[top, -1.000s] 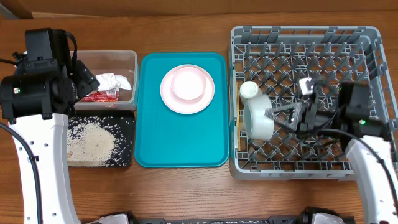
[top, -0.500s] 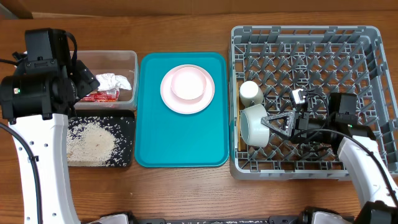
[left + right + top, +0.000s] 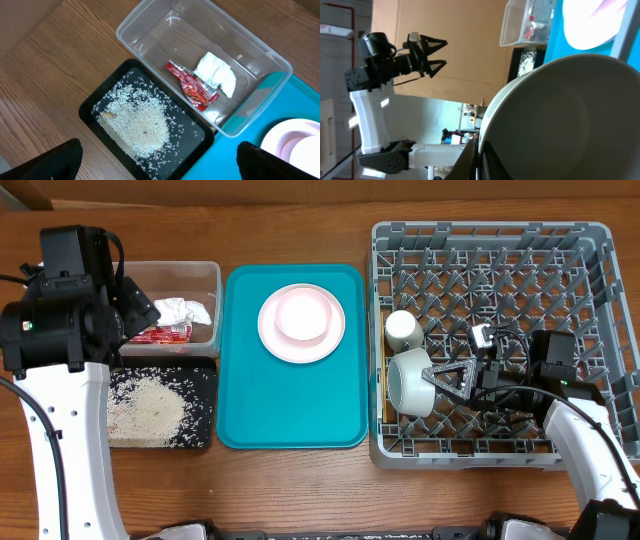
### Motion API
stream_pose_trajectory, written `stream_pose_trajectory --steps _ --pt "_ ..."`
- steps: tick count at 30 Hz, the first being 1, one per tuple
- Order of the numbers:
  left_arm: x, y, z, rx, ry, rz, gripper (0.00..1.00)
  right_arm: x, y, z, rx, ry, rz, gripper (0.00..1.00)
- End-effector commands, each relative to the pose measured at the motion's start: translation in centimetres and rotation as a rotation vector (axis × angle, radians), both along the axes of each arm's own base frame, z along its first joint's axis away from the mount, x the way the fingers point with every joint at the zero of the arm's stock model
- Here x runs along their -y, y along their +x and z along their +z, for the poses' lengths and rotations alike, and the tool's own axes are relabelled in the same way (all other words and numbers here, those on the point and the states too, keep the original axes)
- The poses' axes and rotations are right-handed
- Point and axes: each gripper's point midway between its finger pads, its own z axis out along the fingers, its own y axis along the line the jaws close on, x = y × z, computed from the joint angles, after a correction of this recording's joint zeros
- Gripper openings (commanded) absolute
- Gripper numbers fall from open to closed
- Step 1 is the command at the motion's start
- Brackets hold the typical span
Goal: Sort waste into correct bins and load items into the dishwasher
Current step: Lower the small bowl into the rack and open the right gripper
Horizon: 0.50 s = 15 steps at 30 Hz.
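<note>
My right gripper (image 3: 432, 374) is shut on the rim of the pale grey-green bowl (image 3: 408, 383), which stands on its side in the grey dishwasher rack (image 3: 600, 270), just in front of the white cup (image 3: 402, 328). In the right wrist view the bowl (image 3: 560, 115) fills the lower right of the frame, its rim pinched between the jaws. The pink plate (image 3: 301, 345) with the white-pink bowl (image 3: 303, 315) on it sits on the teal tray. My left gripper (image 3: 157, 162) hangs open above the black tray (image 3: 87, 107) of rice (image 3: 137, 122). The napkin (image 3: 216, 74) and red wrapper (image 3: 192, 86) lie in the clear tub (image 3: 170, 35).
The teal tray (image 3: 290, 405) lies between the bins and the rack. The clear tub (image 3: 205, 275) and black tray (image 3: 205, 380) sit one behind the other at the left. Upright pegs fill the rack around the bowl.
The right gripper has brought the grey-green bowl down toward the rack's front and kept it on its side; over the last half second it has barely moved. The left arm has stayed still.
</note>
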Motion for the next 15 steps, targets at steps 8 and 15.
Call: stream_pose_trajectory --steps 8,15 --pt "0.0 0.1 0.6 0.015 0.004 -0.009 1.00 -0.1 -0.5 0.4 0.005 0.047 0.021 0.04" --pt "0.0 0.1 0.6 0.015 0.005 -0.009 1.00 -0.4 -1.5 -1.0 0.016 0.046 0.025 0.04"
